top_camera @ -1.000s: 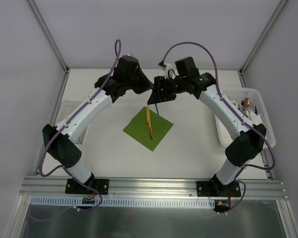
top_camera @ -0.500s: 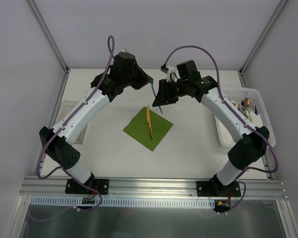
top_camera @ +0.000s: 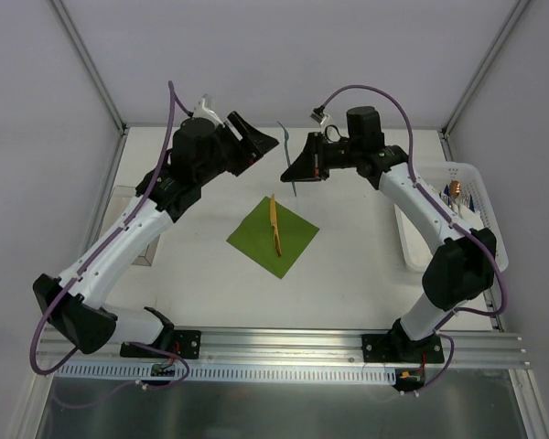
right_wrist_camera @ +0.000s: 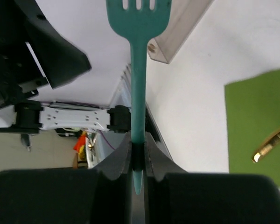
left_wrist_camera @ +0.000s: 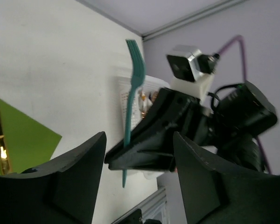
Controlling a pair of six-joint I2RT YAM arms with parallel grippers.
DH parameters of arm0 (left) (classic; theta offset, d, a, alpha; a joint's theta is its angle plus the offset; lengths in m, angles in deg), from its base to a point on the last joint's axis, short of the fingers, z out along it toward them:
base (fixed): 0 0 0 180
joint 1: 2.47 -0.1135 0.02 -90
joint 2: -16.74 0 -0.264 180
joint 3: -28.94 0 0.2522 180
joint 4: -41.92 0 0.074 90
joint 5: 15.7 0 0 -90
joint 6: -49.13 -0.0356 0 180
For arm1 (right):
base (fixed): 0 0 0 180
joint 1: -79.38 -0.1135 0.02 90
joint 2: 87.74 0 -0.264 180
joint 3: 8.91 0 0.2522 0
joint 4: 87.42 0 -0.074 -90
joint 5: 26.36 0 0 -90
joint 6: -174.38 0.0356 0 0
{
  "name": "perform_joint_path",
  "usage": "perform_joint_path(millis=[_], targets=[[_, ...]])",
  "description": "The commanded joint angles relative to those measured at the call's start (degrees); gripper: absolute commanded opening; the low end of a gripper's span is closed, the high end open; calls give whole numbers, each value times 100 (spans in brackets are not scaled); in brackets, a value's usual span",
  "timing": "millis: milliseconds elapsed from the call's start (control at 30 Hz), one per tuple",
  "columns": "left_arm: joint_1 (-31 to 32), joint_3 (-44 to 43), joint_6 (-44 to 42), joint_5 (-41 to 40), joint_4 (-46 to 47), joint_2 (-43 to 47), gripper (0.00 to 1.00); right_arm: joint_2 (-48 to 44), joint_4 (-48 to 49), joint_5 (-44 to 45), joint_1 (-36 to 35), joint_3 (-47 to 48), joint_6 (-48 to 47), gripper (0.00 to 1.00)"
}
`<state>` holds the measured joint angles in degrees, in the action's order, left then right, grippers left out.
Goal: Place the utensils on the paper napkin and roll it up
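Note:
The olive-green paper napkin (top_camera: 276, 245) lies as a diamond mid-table, with an orange-gold utensil (top_camera: 274, 226) resting on it. A teal plastic fork (top_camera: 288, 157) hangs above the table behind the napkin. My right gripper (top_camera: 291, 172) is shut on its handle near the tail end, tines pointing away (right_wrist_camera: 139, 70). My left gripper (top_camera: 267, 143) stands open just left of the fork, apart from it. In the left wrist view the fork (left_wrist_camera: 132, 98) and the right gripper's black fingers (left_wrist_camera: 149, 147) show beyond my open left gripper (left_wrist_camera: 139, 140).
A white slatted basket (top_camera: 480, 215) at the right edge holds more cutlery (top_camera: 454, 192). A clear shallow tray (top_camera: 130, 208) sits at the left edge. Frame posts and white walls close in the back and sides.
The fork passed from left to right: the right gripper shut on it, then the left gripper opened and drew back to the left. Both arms have risen and moved apart.

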<state>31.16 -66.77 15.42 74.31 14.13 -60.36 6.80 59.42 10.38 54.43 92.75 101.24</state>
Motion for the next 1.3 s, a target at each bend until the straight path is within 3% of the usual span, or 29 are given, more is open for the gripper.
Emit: perform_joint_path(millis=[0, 100, 200, 533, 700, 967, 1267], targets=[[-84, 416, -180, 656, 1225, 459, 58, -419, 2330, -1160, -27, -228, 1448, 0], [-84, 662, -66, 895, 1558, 494, 46, -428, 3537, -1389, -89, -501, 2443, 0], [-84, 882, 40, 974, 2043, 521, 43, -401, 3969, -1460, -168, -589, 2804, 0], [-172, 698, -154, 1124, 2105, 441, 38, -568, 4128, -1504, -300, -572, 2902, 0], [-164, 759, -162, 1326, 2175, 459, 27, -586, 4128, -1504, -300, -616, 2919, 0], [-172, 1269, 92, 1581, 3097, 608, 28, -516, 4137, -1548, -300, -598, 2981, 0], [-277, 1524, 259, 1625, 3344, 749, 29, -480, 4234, -1565, -300, -589, 3113, 0]])
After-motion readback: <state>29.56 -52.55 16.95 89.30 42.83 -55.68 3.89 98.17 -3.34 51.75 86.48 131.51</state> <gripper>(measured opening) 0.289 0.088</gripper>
